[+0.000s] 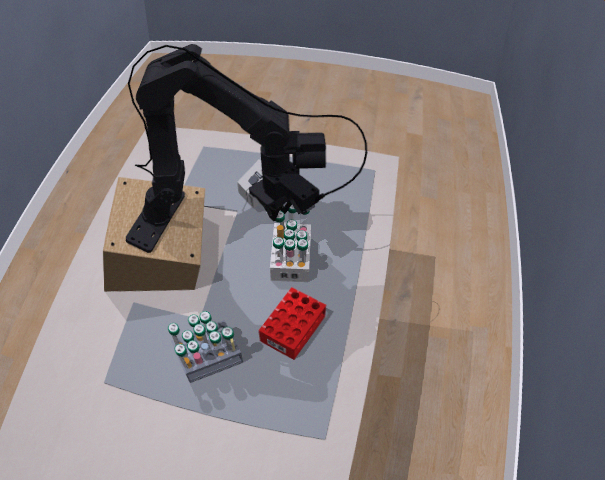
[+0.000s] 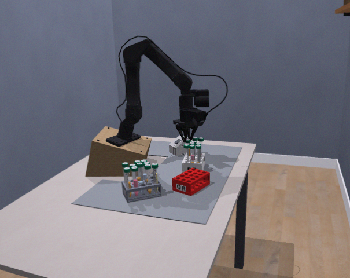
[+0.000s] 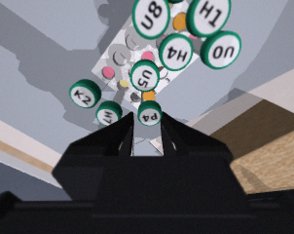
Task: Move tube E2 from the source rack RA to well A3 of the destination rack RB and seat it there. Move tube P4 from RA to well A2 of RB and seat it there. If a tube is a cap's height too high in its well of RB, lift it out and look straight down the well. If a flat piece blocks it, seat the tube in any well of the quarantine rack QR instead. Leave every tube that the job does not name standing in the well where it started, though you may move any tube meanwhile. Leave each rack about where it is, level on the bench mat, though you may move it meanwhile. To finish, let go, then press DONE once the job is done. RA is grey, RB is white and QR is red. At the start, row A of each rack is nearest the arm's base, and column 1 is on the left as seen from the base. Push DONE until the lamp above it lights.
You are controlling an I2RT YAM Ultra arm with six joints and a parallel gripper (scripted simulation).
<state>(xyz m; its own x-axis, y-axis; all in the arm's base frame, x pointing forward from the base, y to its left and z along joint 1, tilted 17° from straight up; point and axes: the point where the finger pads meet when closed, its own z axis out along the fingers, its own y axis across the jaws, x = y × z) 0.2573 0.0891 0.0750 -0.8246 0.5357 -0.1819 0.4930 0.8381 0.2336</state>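
Green-rimmed and white-topped, the cap of tube P4 (image 1: pixel 280 216) (image 2: pixel 187 141) (image 3: pixel 150 113) stands on the left edge of the white rack RB (image 1: pixel 277 274) (image 2: pixel 185 165) (image 3: pixel 104 62), one well nearer than the far corner, above an orange section. Whether P4 is down fully in its well, I cannot tell. The gripper (image 1: pixel 287 213) (image 2: pixel 187 139) (image 3: pixel 147 116) is released, its fingers slightly parted with the cap close between them; whether a finger touches the cap is too small to tell.

In the wrist view, cap U5 (image 3: pixel 145 76) is just beside P4, and cap H7 (image 3: pixel 108 115) and cap K2 (image 3: pixel 85 93) stand off to the left. Cap H4 (image 3: pixel 175 52), cap U8 (image 3: pixel 151 17), cap H1 (image 3: pixel 208 15) and cap U0 (image 3: pixel 221 50) crowd the upper part.

Just beyond RB, to the far left, sits a pale box (image 1: pixel 246 187) (image 2: pixel 174 148), partly hidden by the gripper. On the near side of RB, the red rack QR (image 1: pixel 263 337) (image 2: pixel 188 190) rests on the grey-blue mat (image 1: pixel 302 408) (image 2: pixel 175 211). Farther left and near is the grey rack RA (image 1: pixel 214 368) (image 2: pixel 128 191), full of capped tubes whose labels are too small to read. Left of RB, the black arm (image 1: pixel 162 139) (image 2: pixel 133 83) rises from a wooden block (image 1: pixel 150 271) (image 2: pixel 115 164).
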